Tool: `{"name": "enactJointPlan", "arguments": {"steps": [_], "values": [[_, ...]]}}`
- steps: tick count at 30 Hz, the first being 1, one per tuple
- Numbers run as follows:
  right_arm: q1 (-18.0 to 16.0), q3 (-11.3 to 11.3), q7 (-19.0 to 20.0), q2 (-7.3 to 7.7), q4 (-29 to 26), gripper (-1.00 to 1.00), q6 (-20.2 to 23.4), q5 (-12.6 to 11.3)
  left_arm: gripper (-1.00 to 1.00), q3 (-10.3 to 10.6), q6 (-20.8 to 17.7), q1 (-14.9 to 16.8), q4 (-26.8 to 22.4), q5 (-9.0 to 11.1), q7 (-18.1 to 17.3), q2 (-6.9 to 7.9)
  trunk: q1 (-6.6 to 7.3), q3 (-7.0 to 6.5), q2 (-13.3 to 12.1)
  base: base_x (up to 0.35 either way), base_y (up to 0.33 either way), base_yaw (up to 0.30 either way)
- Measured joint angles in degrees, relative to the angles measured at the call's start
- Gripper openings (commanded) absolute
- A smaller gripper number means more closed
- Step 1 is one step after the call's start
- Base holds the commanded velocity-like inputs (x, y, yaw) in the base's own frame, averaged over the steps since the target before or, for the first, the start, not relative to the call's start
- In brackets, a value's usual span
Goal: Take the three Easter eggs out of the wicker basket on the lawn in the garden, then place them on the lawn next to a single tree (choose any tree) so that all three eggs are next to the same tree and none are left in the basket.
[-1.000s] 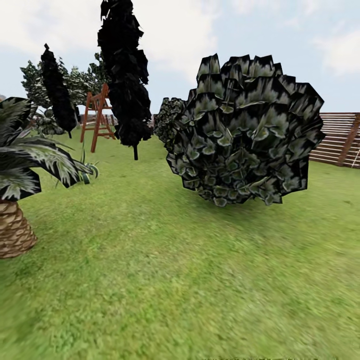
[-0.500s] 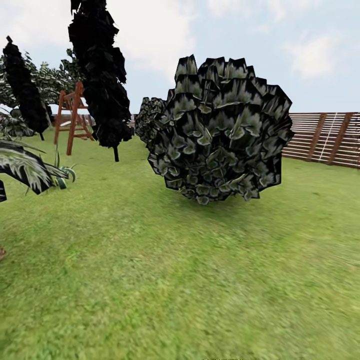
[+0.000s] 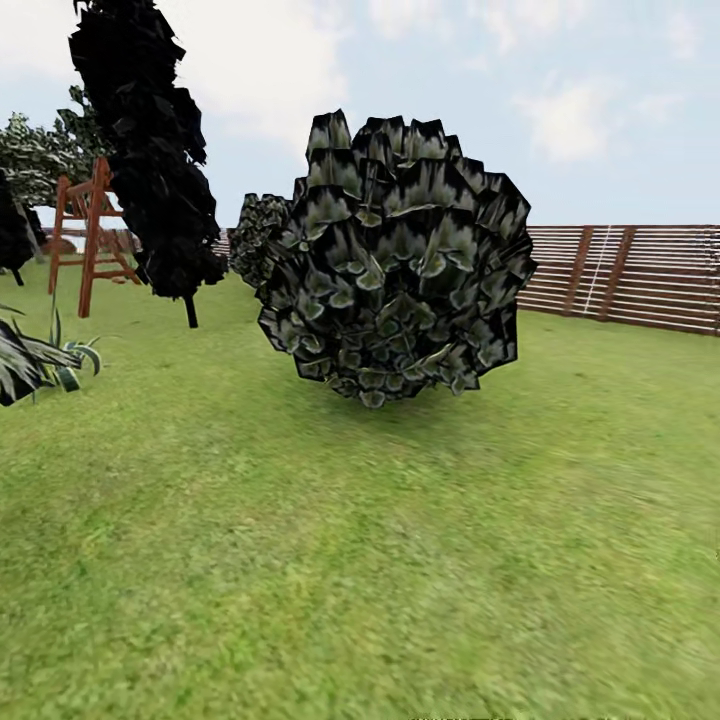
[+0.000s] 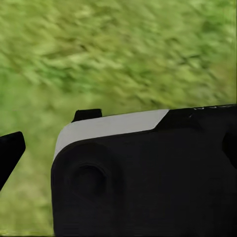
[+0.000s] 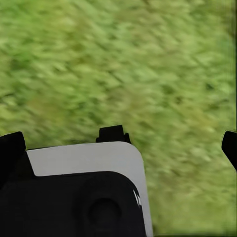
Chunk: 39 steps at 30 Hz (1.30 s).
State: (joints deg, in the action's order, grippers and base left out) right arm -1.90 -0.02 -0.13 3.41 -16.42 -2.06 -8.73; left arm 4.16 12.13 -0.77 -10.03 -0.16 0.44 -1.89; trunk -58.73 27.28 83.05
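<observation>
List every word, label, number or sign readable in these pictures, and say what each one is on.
There are none. The round bush, the wooden fence, the red wooden frame, the dark tree and the lawn bear no writing, and neither do the gripper bodies in the wrist views.

I am looking at the lawn (image 3: 400,560), short mottled green grass that is stretching wide and flat ahead; it is also showing blurred in both of my wrist views.
</observation>
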Motion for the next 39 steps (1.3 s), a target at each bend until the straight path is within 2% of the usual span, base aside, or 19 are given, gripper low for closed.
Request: {"name": "enactJointPlan", "arguments": {"steps": [15, 20, 39], "values": [[0.0, 0.0, 0.0, -0.04, 0.2, 1.00, 0.0, 0.3, 1.00, 0.4, -0.2, 0.0, 1.3, 0.0, -0.3, -0.57, 0.00, 0.00, 0.0, 0.000, 0.000, -0.229], [0.0, 0.3, 0.0, -0.18, 0.3, 1.00, -0.1, 0.6, 1.00, 0.4, -0.2, 0.0, 1.3, 0.0, -0.3, -0.15, 0.00, 0.00, 0.0, 0.000, 0.000, -0.229], [0.0, 0.8, 0.0, -0.46, 2.0, 1.00, 0.3, 0.8, 1.00, 0.5, -0.1, 0.0, 1.3, 0.0, -0.3, -0.51, 0.00, 0.00, 0.0, 0.000, 0.000, -0.220]]}}
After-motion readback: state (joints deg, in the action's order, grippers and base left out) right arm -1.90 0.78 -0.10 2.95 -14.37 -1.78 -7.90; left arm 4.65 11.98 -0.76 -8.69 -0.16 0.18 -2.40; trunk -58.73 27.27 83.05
